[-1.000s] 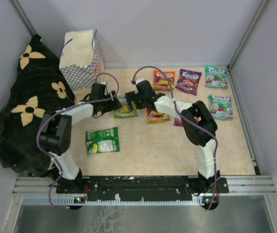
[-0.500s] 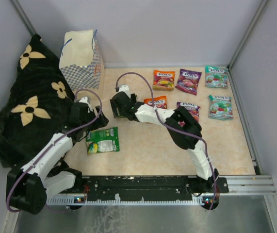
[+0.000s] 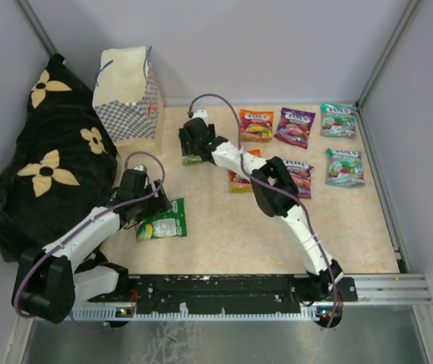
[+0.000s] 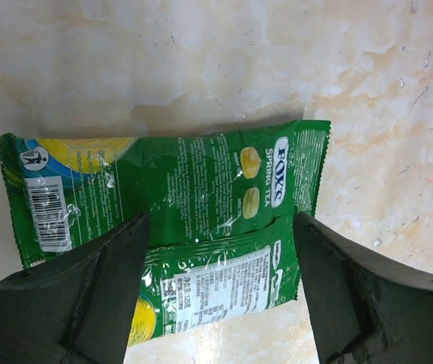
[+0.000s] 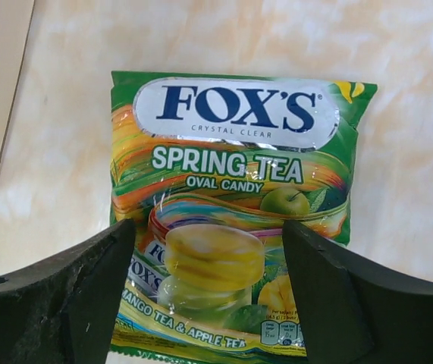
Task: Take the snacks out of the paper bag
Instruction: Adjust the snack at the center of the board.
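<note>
Overhead, taking the table [image 3: 224,235] as the dial: at 11 o'clock, out at the rim, upright, the bag [image 3: 129,91], blue cord handles up. Just beside it, heaped along 9 to 10 o'clock, a black cloth [image 3: 49,167] with cream flowers.

Outside the bag, flat on the table, eight pouches. From 12 to 2 o'clock, in a row along the far edge: orange pouch [image 3: 255,125], purple pouch [image 3: 294,127], teal pouch [image 3: 338,120]. Around 3 o'clock: second teal pouch [image 3: 345,167] near the rim. Closer in, second purple pouch [image 3: 304,173], partly hidden by the right arm. Just off centre toward 9 o'clock, also partly under that arm: red-orange pouch [image 3: 239,182].

At 10 o'clock, halfway out, at the bag's 4 to 5 o'clock: far green pouch [image 3: 193,159], face up. Directly over it, right gripper [image 3: 193,152], jaws spread wide. Same in its wrist view: right gripper [image 5: 207,227] with one finger over each side of the far green pouch [image 5: 231,152], not closed on it.

At 8 to 9 o'clock: near green pouch [image 3: 163,221], back side up. Over it, left gripper [image 3: 149,208], jaws likewise apart. From its wrist: left gripper [image 4: 222,220] straddling the near green pouch [image 4: 193,174], barcode and small print showing, no clamp on it. Fingertip contact with the foil: cannot tell.
</note>
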